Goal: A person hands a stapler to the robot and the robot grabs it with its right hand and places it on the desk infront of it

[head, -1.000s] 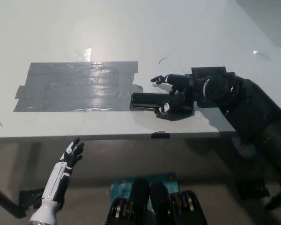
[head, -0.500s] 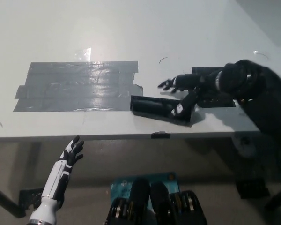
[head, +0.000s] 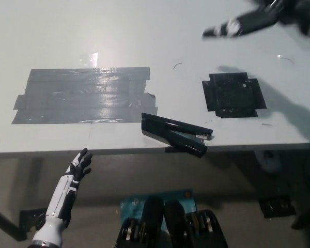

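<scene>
The black stapler point(head: 174, 134) is seen lying near the worktop point(head: 144, 36) front edge, long axis left-right, jaws gaping rightward, released by the empty, spread-fingered right robot hand point(head: 237, 25); the left robot hand point(head: 78, 166) hangs open below.

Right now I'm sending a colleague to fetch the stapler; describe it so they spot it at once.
On the white desk, look along the near edge, between the wide grey tape patch and the black square patch. The stapler is the long glossy black object, the only raised item; its neighbours are flat.
</scene>
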Available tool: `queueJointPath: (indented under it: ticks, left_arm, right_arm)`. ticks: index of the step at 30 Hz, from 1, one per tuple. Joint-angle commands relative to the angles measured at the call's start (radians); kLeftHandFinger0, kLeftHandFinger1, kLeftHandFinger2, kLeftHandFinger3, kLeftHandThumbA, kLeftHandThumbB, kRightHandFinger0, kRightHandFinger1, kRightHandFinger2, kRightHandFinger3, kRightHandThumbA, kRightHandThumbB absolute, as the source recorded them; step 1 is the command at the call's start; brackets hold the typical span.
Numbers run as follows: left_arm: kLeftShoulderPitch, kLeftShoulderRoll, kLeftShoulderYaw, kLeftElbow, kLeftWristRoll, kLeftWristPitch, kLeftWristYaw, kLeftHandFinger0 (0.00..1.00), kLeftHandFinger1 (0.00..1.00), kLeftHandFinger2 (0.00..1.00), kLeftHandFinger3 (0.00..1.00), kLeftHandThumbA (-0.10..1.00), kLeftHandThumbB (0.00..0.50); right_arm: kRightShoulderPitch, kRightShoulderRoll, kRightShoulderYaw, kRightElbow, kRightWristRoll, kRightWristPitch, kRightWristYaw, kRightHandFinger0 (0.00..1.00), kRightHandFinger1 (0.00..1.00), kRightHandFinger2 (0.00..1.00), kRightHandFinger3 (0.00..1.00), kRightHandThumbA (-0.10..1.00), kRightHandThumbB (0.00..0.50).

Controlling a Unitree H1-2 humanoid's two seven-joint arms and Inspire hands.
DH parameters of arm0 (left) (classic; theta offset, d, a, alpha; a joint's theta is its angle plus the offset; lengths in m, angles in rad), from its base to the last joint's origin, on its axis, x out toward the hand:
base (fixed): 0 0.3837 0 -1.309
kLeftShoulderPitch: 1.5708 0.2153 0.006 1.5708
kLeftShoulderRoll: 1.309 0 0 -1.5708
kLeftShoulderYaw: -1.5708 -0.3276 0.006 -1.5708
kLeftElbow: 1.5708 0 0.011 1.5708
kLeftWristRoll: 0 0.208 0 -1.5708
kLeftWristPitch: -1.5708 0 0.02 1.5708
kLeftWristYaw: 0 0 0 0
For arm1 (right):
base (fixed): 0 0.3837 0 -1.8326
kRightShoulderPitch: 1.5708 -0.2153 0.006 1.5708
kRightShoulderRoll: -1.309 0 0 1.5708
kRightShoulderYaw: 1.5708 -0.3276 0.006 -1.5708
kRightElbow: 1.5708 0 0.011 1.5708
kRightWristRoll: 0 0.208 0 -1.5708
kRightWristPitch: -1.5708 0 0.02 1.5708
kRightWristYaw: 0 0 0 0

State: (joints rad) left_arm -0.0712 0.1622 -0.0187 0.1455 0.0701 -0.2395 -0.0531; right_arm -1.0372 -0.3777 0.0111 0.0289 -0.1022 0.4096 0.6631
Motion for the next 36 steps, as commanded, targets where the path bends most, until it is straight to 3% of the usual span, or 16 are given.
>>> queueJointPath:
  ticks: [1, 5, 9, 13, 16, 17, 19, 21, 24, 25, 30, 31, 36]
  left_arm:
    - [-0.025, 0.012, 0.009, -0.024, -0.014, -0.018, -0.008, 0.98, 1.00, 1.00, 1.00, 1.00, 0.500]
    - [-0.033, 0.009, 0.009, -0.020, -0.006, -0.017, -0.003, 1.00, 1.00, 1.00, 1.00, 1.00, 0.500]
    - [-0.037, 0.006, 0.014, -0.017, -0.019, -0.016, -0.005, 1.00, 1.00, 1.00, 1.00, 1.00, 0.461]
    - [-0.026, 0.004, 0.011, -0.020, -0.018, -0.015, -0.006, 1.00, 1.00, 1.00, 1.00, 1.00, 0.455]
    - [0.000, 0.001, 0.006, -0.021, -0.009, -0.020, -0.005, 1.00, 1.00, 1.00, 1.00, 1.00, 0.471]
    - [0.015, 0.000, 0.005, -0.024, -0.009, -0.020, -0.005, 1.00, 1.00, 1.00, 1.00, 1.00, 0.481]
    - [0.029, -0.002, 0.003, -0.023, -0.008, -0.025, -0.005, 1.00, 1.00, 1.00, 1.00, 1.00, 0.484]
    - [0.046, -0.004, 0.001, -0.022, -0.006, -0.028, -0.005, 1.00, 1.00, 1.00, 1.00, 1.00, 0.500]
    - [0.062, -0.006, 0.000, -0.021, -0.010, -0.030, -0.006, 1.00, 1.00, 1.00, 1.00, 1.00, 0.500]
    - [0.072, -0.009, -0.001, -0.015, -0.011, -0.040, -0.006, 1.00, 1.00, 1.00, 1.00, 1.00, 0.500]
    - [0.098, -0.013, -0.006, -0.012, -0.010, -0.051, -0.009, 1.00, 1.00, 1.00, 1.00, 1.00, 0.500]
    - [0.102, -0.011, -0.007, -0.011, -0.007, -0.053, -0.009, 1.00, 1.00, 1.00, 1.00, 1.00, 0.500]
    - [0.105, -0.013, -0.007, -0.010, -0.002, -0.046, -0.005, 1.00, 1.00, 1.00, 1.00, 1.00, 0.500]
  right_arm:
    - [-0.097, -0.034, -0.144, -0.186, 0.067, 0.060, -0.130, 1.00, 1.00, 1.00, 1.00, 1.00, 0.500]
    - [-0.044, -0.049, -0.189, -0.354, 0.091, 0.060, -0.126, 1.00, 1.00, 1.00, 1.00, 1.00, 0.500]
    - [0.106, -0.073, -0.230, -0.604, 0.294, 0.060, -0.203, 1.00, 1.00, 1.00, 1.00, 0.95, 0.476]
    - [0.278, -0.080, -0.241, -0.800, 0.364, 0.060, -0.277, 1.00, 1.00, 1.00, 1.00, 1.00, 0.499]
    - [0.491, -0.026, -0.244, -0.945, 0.413, 0.060, -0.319, 1.00, 1.00, 1.00, 1.00, 1.00, 0.494]
    - [0.582, 0.023, -0.245, -0.974, 0.403, 0.060, -0.300, 1.00, 1.00, 1.00, 1.00, 1.00, 0.467]
    - [0.696, 0.073, -0.220, -0.979, 0.391, 0.024, -0.273, 1.00, 1.00, 1.00, 1.00, 1.00, 0.426]
    - [0.870, 0.148, -0.161, -0.979, 0.352, -0.006, -0.262, 1.00, 1.00, 1.00, 1.00, 1.00, 0.468]
    - [0.991, 0.207, -0.125, -0.944, 0.325, -0.047, -0.255, 1.00, 1.00, 1.00, 1.00, 1.00, 0.493]
    - [1.077, 0.240, -0.102, -0.853, 0.297, -0.126, -0.245, 1.00, 1.00, 1.00, 1.00, 1.00, 0.443]
    - [1.215, 0.319, -0.081, -0.650, 0.306, -0.267, -0.224, 1.00, 1.00, 1.00, 1.00, 1.00, 0.411]
    - [1.230, 0.331, -0.070, -0.589, 0.291, -0.310, -0.218, 1.00, 1.00, 1.00, 1.00, 1.00, 0.374]
    - [1.235, 0.351, -0.049, -0.466, 0.247, -0.379, -0.221, 1.00, 1.00, 1.00, 1.00, 1.00, 0.336]
